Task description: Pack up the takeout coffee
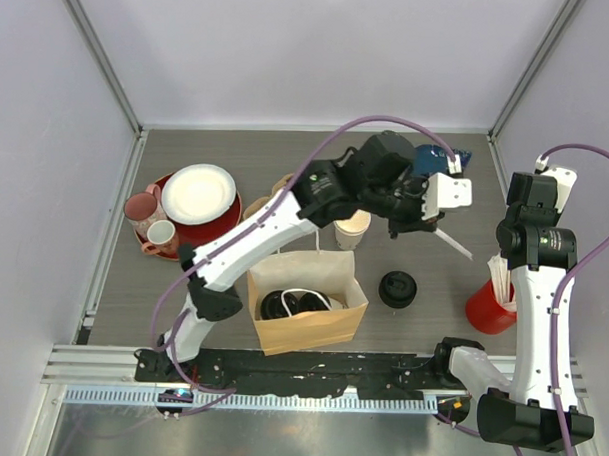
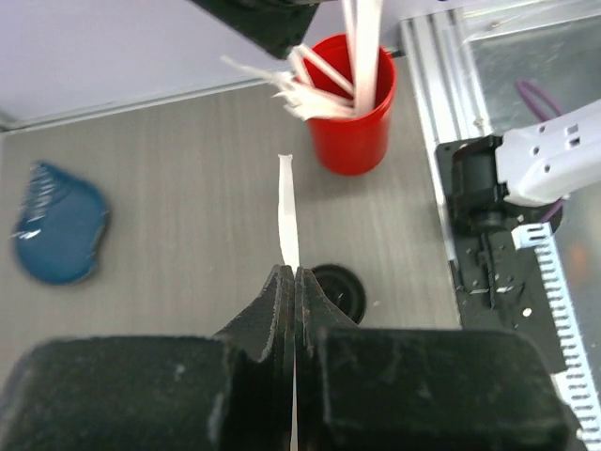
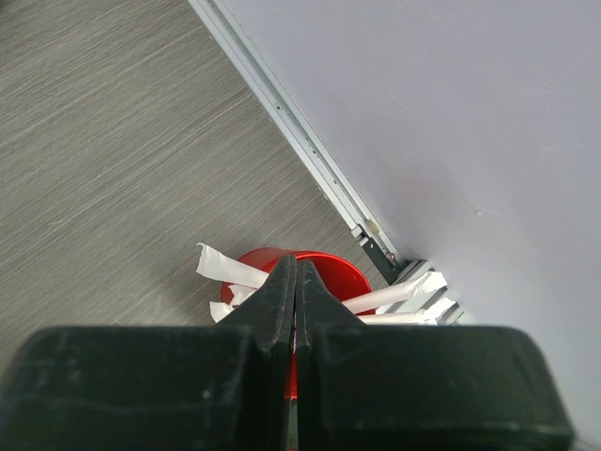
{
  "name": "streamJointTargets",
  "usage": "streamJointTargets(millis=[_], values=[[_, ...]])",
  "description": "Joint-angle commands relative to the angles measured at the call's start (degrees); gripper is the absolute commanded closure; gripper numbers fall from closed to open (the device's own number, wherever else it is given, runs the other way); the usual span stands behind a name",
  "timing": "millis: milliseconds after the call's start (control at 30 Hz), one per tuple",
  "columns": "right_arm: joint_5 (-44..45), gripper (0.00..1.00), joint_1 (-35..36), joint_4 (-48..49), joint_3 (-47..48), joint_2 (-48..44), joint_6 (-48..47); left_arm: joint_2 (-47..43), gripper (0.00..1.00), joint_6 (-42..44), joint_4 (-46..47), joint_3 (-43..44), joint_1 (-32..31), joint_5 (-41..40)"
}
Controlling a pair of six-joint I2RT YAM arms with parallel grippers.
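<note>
2 lidded cups (image 1: 280, 305) look packed in the paper bag (image 1: 306, 335) left of the left fingers (image 2: 272, 315), which clench a wrapped straw (image 2: 288, 211); right fingers (image 3: 279, 301) clenched, apparently empty.

1 wrapped straw (image 2: 287, 211) juts forward from the left gripper (image 2: 293, 274); a red cup (image 2: 352, 132) of straws (image 2: 363, 47) stands ahead-right, a blurred blue thing (image 2: 58, 224) far left

Grey bench (image 1: 247, 151): paper bag (image 1: 306, 333) at the near edge, red tray (image 1: 219, 228) by the left edge, red cup (image 1: 487, 309) by the right.
</note>
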Motion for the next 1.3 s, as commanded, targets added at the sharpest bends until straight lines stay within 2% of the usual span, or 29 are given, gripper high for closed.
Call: streamJointTargets(millis=[0,100,300,400,533,633,867,967,1033,1267], values=[[0.72,0.99,-0.25,1.79,-0.09,-0.59,-0.42,-11.78,1.00,6.33,-9.74,3.26,0.41,-10.49],[0.46,0.99,-0.25,1.88,0.00,-0.33,-0.60,-14.78,1.00,6.33,-13.08,3.70,0.77,-15.07],[-0.24,0.99,-0.25,1.88,-0.09,0.11,-0.24,-22.60,1.00,4.93,-19.50,8.62,0.77,-19.63],[-0.42,0.99,-0.25,1.88,-0.27,0.02,-0.42,-27.17,1.00,3.70,-23.38,8.27,0.77,-22.01],[-0.68,0.99,-0.25,1.87,-0.44,-0.24,-0.42,-35.25,1.00,-0.34,-24.96,-0.67,0.77,-21.15],[-0.95,0.99,-0.25,1.88,-0.44,-0.42,-0.60,-38.77,1.00,-1.58,-28.39,-3.14,0.77,-23.06],[-1.21,0.99,-0.25,1.88,-0.44,-0.33,-0.60,-47.56,1.00,2.37,-32.26,-15.80,1.20,-25.27],[-1.21,0.99,-0.25,1.87,-0.62,-0.07,-0.60,-49.06,1.00,3.25,-34.36,-17.66,1.38,-23.52],[-1.12,0.99,-0.25,1.87,-0.70,0.02,-0.60,-49.59,1.00,3.43,-35.60,-16.00,1.73,-18.78],[-0.69,0.99,-0.25,1.96,-0.70,0.28,-0.60,-51.43,1.00,3.43,-37.27,-14.23,3.84,-13.68]])
